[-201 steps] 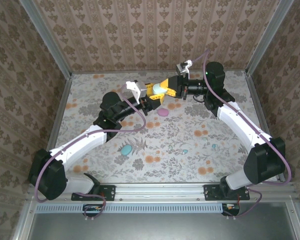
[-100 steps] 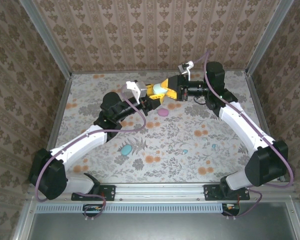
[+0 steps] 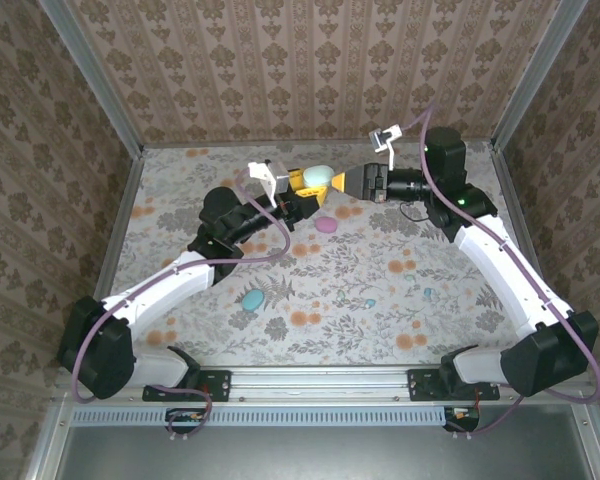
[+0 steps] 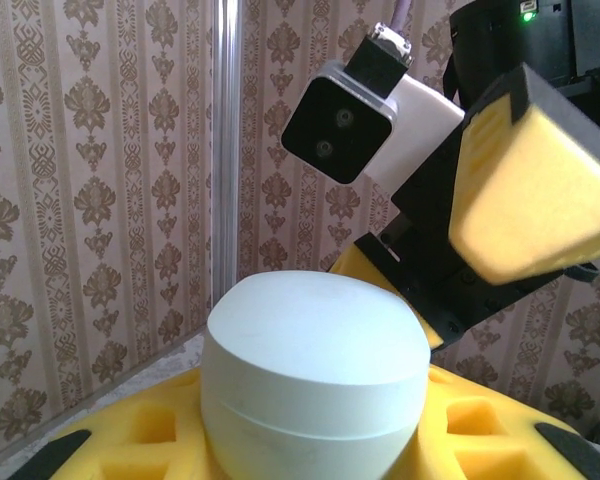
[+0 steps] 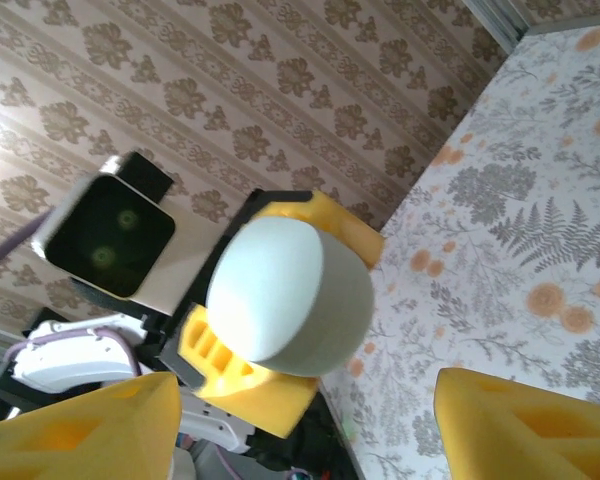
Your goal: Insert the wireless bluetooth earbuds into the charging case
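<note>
Since a second ago, the right end effector (image 3: 350, 183) has drawn back from the mint case (image 3: 318, 178), and its arm has swung out toward the right wall. Its fingers now stand wide apart with nothing between them. From the right wrist we see the two yellow pads (image 5: 535, 425) at the bottom corners and the mint case (image 5: 290, 295) well beyond them.

We find the left end effector (image 3: 308, 188) clamped on that case, holding it up off the table (image 3: 180, 190). In the top view the case sits just beyond the pink case (image 3: 326, 225) and a little to its left. From the left wrist the mint case (image 4: 315, 385) sits between the yellow fingers (image 4: 140, 440), rounded end up, with a thin seam running round its lower part. One yellow pad (image 4: 540, 200) of the right end effector hangs up and to the right of it, not touching.

Two earbuds lie loose on the table, both nearer the arm bases than the pink case and to its right — a bluish one (image 3: 371, 303) and a teal one (image 3: 429, 294), which is farther right. We cannot make out their shape at this size.

A teal case (image 3: 252, 298) rests on the table nearer than the pink case and to its left, just beside the left forearm.
</note>
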### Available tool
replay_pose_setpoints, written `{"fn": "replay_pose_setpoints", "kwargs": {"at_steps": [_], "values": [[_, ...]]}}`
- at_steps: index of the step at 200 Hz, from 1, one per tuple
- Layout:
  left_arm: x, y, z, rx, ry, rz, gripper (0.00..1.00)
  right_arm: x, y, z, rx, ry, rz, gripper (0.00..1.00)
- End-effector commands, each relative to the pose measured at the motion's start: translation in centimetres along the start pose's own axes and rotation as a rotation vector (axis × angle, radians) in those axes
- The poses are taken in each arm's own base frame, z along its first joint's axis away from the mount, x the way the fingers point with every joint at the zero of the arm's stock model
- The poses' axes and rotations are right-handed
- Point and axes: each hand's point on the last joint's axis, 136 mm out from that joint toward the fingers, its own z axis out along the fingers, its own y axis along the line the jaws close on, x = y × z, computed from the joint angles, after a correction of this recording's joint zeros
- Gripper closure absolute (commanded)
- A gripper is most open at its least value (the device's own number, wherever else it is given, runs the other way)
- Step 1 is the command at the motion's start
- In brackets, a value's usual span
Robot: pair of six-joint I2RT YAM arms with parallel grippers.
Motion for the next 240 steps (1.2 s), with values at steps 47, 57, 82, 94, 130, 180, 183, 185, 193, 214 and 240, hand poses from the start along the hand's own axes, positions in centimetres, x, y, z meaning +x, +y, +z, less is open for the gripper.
{"fn": "replay_pose_setpoints", "kwargs": {"at_steps": [47,57,82,94,130,180,183,185,193,214,240], "values": [[-0.4,-0.2,0.2,0.027,-0.02,-0.016,0.65,-0.2,-0.4,-0.1,0.042,0.004,-0.03,0.32],[-0.4,-0.1,0.2,0.027,-0.02,-0.019,0.66,-0.1,-0.7,0.0,0.046,0.006,-0.025,0.32],[-0.5,-0.2,0.2,0.03,-0.021,-0.019,0.66,0.0,-1.1,0.1,0.058,0.011,-0.014,0.32],[-0.5,-0.2,0.2,0.033,-0.019,-0.021,0.66,-0.1,-1.2,0.2,0.059,0.012,-0.011,0.33],[-0.5,-0.4,0.3,0.043,-0.015,-0.02,0.66,-0.3,-1.4,0.3,0.065,0.007,-0.013,0.32],[-0.1,-0.9,0.4,0.072,0.016,-0.008,0.66,-1.7,-0.2,0.4,0.024,-0.026,0.0,0.32],[0.0,-1.0,0.4,0.072,0.017,-0.008,0.66,-1.7,-0.2,0.4,0.023,-0.026,0.002,0.32],[-0.1,-1.0,0.4,0.072,0.018,-0.007,0.66,-1.8,-0.2,0.4,0.023,-0.028,0.004,0.32],[0.0,-1.1,0.4,0.074,0.024,-0.006,0.66,-1.9,-0.2,0.4,0.026,-0.029,0.007,0.32],[0.1,-1.3,0.3,0.081,0.027,-0.002,0.66,-2.1,-0.6,0.5,0.046,-0.034,0.017,0.32],[0.0,-1.6,0.2,0.096,0.029,-0.001,0.66,-2.6,-1.3,0.5,0.088,-0.057,0.035,0.32]]}}
